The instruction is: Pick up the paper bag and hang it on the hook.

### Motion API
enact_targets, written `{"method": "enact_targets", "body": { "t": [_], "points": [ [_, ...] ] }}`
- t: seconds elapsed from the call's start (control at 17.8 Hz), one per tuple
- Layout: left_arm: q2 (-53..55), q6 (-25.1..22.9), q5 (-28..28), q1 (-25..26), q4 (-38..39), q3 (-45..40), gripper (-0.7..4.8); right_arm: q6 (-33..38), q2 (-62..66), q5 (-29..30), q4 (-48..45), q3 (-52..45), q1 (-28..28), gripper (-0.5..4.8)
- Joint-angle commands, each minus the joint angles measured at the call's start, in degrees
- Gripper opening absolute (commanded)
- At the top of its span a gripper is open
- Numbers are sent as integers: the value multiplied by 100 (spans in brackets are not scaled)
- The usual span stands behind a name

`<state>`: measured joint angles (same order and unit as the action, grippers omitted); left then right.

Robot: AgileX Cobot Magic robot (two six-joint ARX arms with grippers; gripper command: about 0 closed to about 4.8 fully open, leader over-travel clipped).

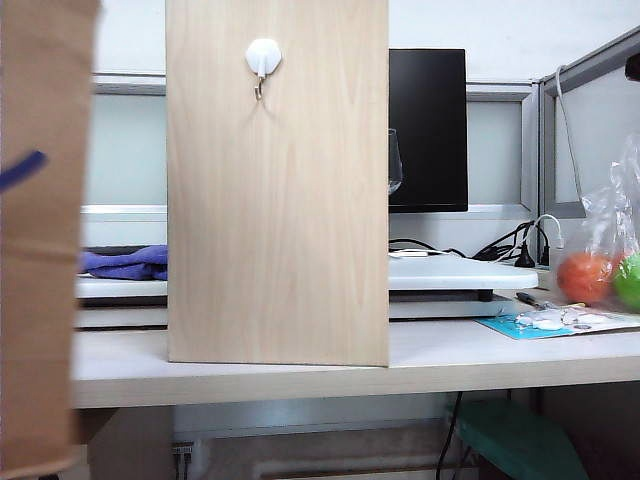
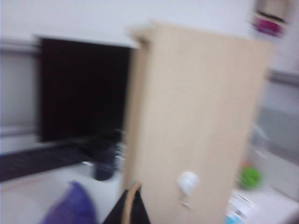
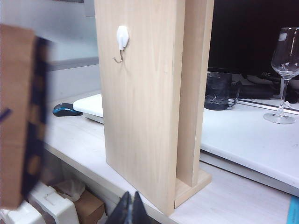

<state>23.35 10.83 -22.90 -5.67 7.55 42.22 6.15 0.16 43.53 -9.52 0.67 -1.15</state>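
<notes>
You only get slivers of the robot here: the left hand (image 2: 127, 212) shows blurry black fingers, and the right hand (image 3: 131, 210) shows two slim black fingertips pressed together.

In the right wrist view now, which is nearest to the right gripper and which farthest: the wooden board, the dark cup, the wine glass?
From the right gripper, shut, low in front of the board:
1. Upright light wooden board, directly ahead.
2. Dark patterned cup, behind the board.
3. Clear wine glass, farther out to the side.
</notes>
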Motion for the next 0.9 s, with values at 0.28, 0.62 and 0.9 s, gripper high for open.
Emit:
{"method": "enact_targets", "body": {
  "t": [0.28, 0.62, 0.9],
  "points": [
    [817, 509, -636, -280, -1123, 20, -6, 4, 0, -15, -61, -37, -4, 0],
    [2031, 129, 262, -2356, -1803, 22, -6, 4, 0, -55, -59, -37, 0, -1],
    [2885, -476, 1023, -3204, -2048, 24, -6, 7, 0, -55, -59, -37, -2, 0]
  ]
}}
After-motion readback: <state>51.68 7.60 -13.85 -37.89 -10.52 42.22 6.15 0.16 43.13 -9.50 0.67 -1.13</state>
